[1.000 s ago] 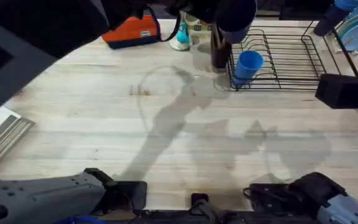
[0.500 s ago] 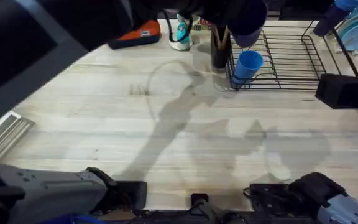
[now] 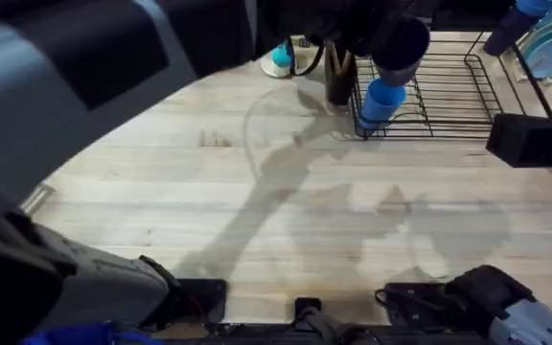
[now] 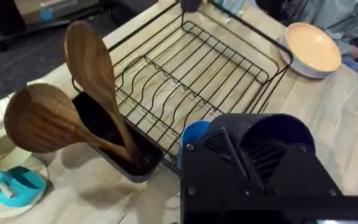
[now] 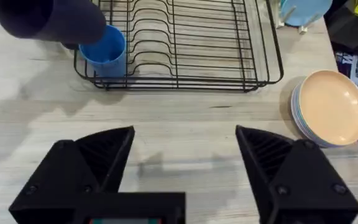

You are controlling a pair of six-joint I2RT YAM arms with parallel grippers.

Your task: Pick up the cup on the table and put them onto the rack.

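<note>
My left gripper (image 4: 250, 155) is shut on a navy cup (image 4: 272, 134), held in the air over the near left corner of the black wire rack (image 3: 444, 91). From overhead the held cup (image 3: 401, 43) hangs just above a lighter blue cup (image 3: 383, 101) that stands inside that corner. The right wrist view shows the held cup (image 5: 48, 18), the standing blue cup (image 5: 104, 50) and the rack (image 5: 185, 43). My right gripper (image 5: 185, 168) is open over bare table in front of the rack, holding nothing.
A dark holder (image 4: 114, 146) with two wooden spoons (image 4: 95, 68) stands against the rack's left side. A peach bowl stack (image 5: 331, 109) sits right of the rack. A small white dish with a blue item (image 4: 14, 183) lies left of the holder. My right gripper (image 3: 535, 139) is at the right edge.
My left arm has swung to the right with the navy cup, from beside the spoon holder to over the rack's corner and the standing blue cup. The right arm has not moved.
</note>
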